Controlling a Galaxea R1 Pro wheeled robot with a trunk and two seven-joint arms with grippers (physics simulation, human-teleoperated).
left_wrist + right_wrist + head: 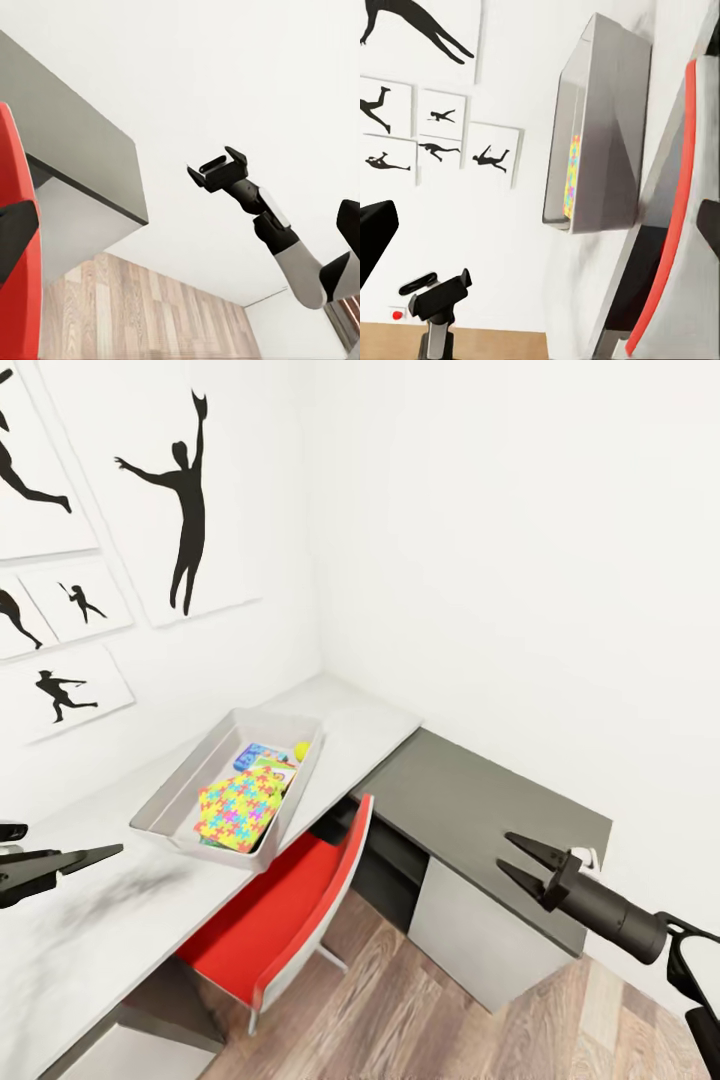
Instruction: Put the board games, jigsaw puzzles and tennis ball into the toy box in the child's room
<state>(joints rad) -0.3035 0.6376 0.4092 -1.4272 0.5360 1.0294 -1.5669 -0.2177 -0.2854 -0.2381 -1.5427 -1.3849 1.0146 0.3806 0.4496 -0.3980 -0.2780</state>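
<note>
The light grey toy box (172,797) stands on the light grey part of the table (90,930), near the wall. Inside it a multicoloured jigsaw puzzle (238,807) lies on top. Behind the puzzle are the edges of printed board games (262,758) and the yellow-green tennis ball (301,750). My left gripper (95,862) hovers open over the table, left of the box, with nothing in it. Off the end of the dark desk part, my right gripper (505,851) is open and empty. The right wrist view shows the toy box (607,135), the jigsaw puzzle (573,176) and the left gripper (437,285).
A red chair (290,905) is pushed under the table just in front of the toy box. The dark grey desk part (470,800) stretches right along the white wall. Black silhouette pictures (185,490) hang on the left wall. Wood-plank floor (450,1020) lies below.
</note>
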